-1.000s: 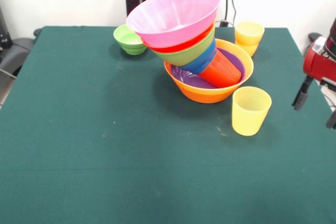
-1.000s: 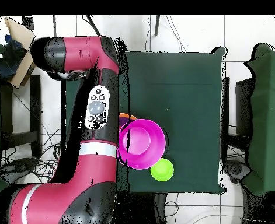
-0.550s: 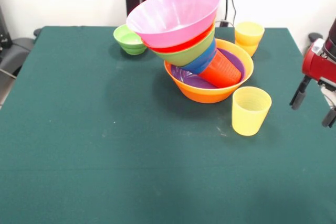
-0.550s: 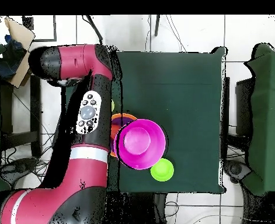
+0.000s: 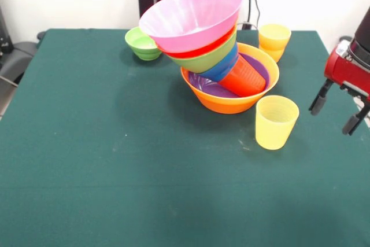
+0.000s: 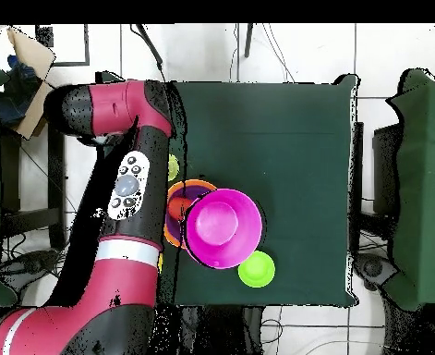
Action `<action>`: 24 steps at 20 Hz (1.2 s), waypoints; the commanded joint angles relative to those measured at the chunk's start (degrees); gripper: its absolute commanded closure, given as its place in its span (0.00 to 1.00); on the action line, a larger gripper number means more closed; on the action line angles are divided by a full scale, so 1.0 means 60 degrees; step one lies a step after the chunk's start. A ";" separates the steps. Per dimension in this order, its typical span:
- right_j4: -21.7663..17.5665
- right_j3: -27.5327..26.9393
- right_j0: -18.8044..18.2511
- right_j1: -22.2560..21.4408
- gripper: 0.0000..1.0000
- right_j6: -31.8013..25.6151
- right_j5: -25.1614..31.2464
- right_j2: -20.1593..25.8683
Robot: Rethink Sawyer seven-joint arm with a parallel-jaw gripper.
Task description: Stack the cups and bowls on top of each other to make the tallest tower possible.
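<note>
Since a second ago the end effector (image 5: 335, 111), fingers spread and empty, has edged toward the yellow cup (image 5: 276, 122) beside it, probably next for the tower (image 5: 208, 44).

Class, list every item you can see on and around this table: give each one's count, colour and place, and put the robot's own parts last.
Large glossy pink plastic bowl: one, top of the leaning tower.
Red-orange bowl: one, under the pink.
Medium green bowl: one, below that.
Small blue bowl: one, next down.
Red-orange plastic cup: one, tilted in the base.
Shallow purple bowl: one, inside the base.
Large orange bowl: one, tower base.
Small green bowl: one, apart, far side.
Yellow cups: two, one far, one near.
Green table: one.
Red arm: one.
Gripper: fingers apart, empty, right edge.
</note>
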 commanded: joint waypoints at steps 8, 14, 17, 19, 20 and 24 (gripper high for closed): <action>-0.0297 0.2009 0.0451 0.0114 0.00 0.1665 -0.0744 0.0009; -0.0324 0.2218 0.0576 0.0259 0.00 0.1788 -0.1298 -0.0109; -0.0380 0.2303 0.0677 0.0386 0.00 0.1863 -0.1644 -0.0230; -0.0370 0.2379 0.0728 0.0456 0.00 0.1902 -0.1877 -0.0275; -0.0349 0.2409 0.0750 0.0480 0.00 0.1911 -0.1933 -0.0295; -0.0207 0.2608 0.0755 0.0487 0.00 0.1738 -0.2165 -0.0197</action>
